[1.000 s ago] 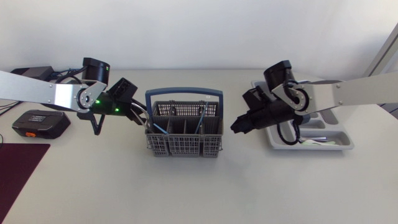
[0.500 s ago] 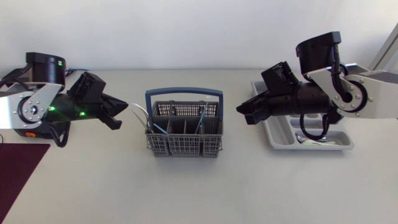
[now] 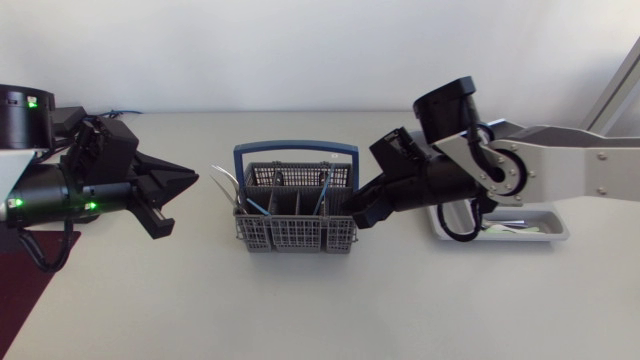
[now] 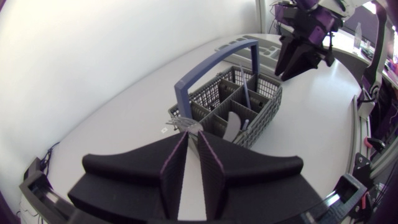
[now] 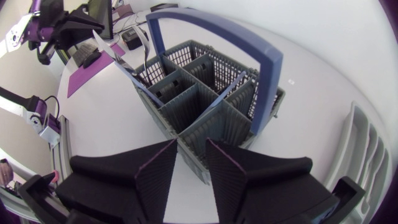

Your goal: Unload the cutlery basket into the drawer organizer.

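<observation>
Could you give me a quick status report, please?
Both grippers open, empty: left gripper back from cutlery basket, right gripper at its corner. Utensils inside. Nothing blocking.

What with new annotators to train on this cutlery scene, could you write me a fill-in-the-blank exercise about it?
1. The cutlery basket has a ____ handle.
2. The drawer organizer lies on the ____ arm's side of the basket.
3. The left gripper and the right gripper are both ____, holding nothing.
Missing words: blue; right; open.
</observation>
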`<action>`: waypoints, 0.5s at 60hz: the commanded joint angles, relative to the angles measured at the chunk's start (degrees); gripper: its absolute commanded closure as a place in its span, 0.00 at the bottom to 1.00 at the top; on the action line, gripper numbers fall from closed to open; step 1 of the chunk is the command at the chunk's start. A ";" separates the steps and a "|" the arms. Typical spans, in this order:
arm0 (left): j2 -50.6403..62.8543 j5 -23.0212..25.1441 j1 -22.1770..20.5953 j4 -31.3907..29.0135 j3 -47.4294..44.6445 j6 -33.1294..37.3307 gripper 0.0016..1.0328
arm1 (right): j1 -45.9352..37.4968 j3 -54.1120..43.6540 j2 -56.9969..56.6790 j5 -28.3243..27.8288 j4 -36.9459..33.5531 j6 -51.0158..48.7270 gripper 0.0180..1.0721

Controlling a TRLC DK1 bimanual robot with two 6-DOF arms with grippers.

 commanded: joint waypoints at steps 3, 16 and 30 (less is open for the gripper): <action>-2.30 -1.14 -1.65 -1.14 -1.68 -0.34 0.84 | 3.47 3.74 4.81 2.08 0.63 2.53 0.64; -3.44 -2.81 -3.76 -2.11 -1.94 -0.42 0.84 | 5.58 5.59 9.29 7.27 4.23 5.26 0.64; -3.79 -2.90 -5.43 -2.11 -2.29 -0.95 0.84 | 5.49 6.99 11.66 11.66 8.10 7.98 0.64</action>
